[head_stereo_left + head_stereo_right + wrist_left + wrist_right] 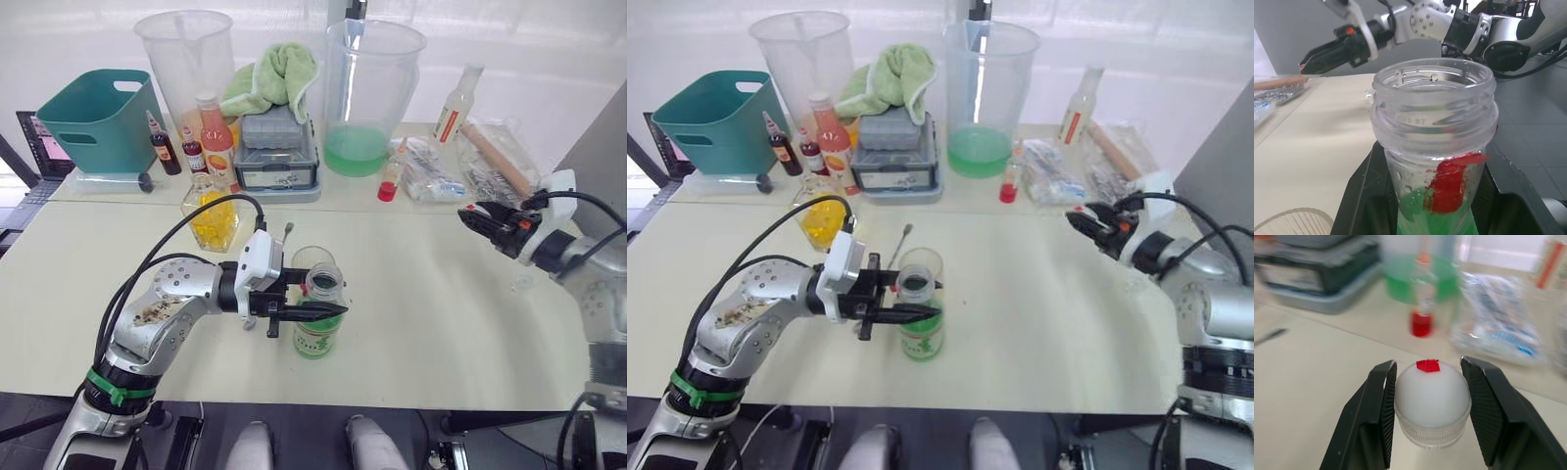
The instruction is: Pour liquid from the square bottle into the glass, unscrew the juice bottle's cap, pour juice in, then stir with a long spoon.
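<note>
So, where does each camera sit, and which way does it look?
Left and right eye views: on the head, looking forward and down at the table; both arms show.
Left wrist view: on the left wrist, looking along the left gripper, shut on the open juice bottle.
Right wrist view: on the right wrist, looking along the right gripper around the cap.
Shared: the left wrist and eye views both show the right gripper.

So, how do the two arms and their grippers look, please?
Both arms are silver metal with black joints and loose black cables. The left arm carries a green band near the elbow. Each wrist has a white housing. The left gripper and right gripper have two black fingers; the right shows small red marks.
</note>
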`<state>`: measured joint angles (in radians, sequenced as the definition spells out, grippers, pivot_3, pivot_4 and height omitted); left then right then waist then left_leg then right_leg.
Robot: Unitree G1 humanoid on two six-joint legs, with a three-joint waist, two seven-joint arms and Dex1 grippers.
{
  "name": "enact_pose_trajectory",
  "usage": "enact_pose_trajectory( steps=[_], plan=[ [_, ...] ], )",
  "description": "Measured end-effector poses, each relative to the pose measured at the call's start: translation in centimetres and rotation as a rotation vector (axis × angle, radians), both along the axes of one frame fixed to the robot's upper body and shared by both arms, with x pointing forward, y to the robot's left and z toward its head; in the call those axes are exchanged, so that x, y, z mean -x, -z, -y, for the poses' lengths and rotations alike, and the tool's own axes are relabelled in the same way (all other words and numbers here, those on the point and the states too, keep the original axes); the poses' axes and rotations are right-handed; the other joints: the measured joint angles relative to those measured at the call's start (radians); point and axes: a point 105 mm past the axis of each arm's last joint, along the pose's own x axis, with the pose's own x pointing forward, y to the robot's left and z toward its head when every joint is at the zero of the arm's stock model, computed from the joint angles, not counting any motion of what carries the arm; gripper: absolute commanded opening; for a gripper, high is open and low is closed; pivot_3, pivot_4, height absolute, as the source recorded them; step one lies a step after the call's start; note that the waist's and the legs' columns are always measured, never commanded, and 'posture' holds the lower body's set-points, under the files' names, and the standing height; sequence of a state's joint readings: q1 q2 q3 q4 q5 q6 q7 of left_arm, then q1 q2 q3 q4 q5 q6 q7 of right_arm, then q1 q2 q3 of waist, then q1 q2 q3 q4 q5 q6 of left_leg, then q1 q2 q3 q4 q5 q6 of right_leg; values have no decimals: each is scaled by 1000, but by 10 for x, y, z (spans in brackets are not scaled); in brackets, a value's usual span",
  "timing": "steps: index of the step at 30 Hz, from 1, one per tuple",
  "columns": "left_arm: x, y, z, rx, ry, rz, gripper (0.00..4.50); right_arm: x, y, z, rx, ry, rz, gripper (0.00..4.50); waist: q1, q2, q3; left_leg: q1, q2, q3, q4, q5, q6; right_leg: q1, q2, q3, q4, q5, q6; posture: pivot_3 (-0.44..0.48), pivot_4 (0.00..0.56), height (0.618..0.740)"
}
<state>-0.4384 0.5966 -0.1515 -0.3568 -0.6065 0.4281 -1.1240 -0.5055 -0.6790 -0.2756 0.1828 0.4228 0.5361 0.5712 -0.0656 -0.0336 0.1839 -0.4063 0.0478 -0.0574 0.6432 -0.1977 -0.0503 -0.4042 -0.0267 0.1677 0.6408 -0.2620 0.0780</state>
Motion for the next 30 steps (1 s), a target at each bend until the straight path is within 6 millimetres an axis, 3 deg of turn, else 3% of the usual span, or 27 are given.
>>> enact_pose_trajectory(
  steps=[3,9,17,21,22,27,30],
  plan=[
    [1,-1,0,-3,-3,-2,1418,-7,28,5,-8,99,-71,1656,-2,1,0,0,0,0,0,0,0,-1,0,1,0,0,0,0,150,728],
    [1,-1,-1,-11,-16,-5,1418,-17,51,14,-27,216,-109,1656,-6,1,0,0,0,0,0,0,0,0,0,1,0,0,0,0,150,728],
    [1,-1,-1,-11,-20,-3,1418,-26,74,29,-25,325,-168,1656,-8,1,0,0,0,0,0,0,0,0,0,1,1,0,0,0,150,728],
    [1,-1,-2,-16,-21,0,1418,-29,73,28,-32,326,-158,1656,-8,1,0,0,0,0,0,0,0,0,0,1,1,0,0,0,150,728],
    [2,-1,-2,-18,-21,1,1418,-30,72,28,-32,322,-157,2647,-8,1,0,0,0,0,0,0,0,0,0,1,1,0,0,0,150,728],
    [2,-1,-3,-28,-17,5,1418,-30,69,26,-32,308,-145,4303,-10,1,0,0,0,0,0,0,0,0,0,1,1,0,0,0,150,728],
    [3,-2,-4,-30,-15,4,1418,-30,51,20,-31,285,-98,4480,-10,1,0,0,0,0,0,0,0,0,0,1,1,0,0,0,150,728]
  ],
)
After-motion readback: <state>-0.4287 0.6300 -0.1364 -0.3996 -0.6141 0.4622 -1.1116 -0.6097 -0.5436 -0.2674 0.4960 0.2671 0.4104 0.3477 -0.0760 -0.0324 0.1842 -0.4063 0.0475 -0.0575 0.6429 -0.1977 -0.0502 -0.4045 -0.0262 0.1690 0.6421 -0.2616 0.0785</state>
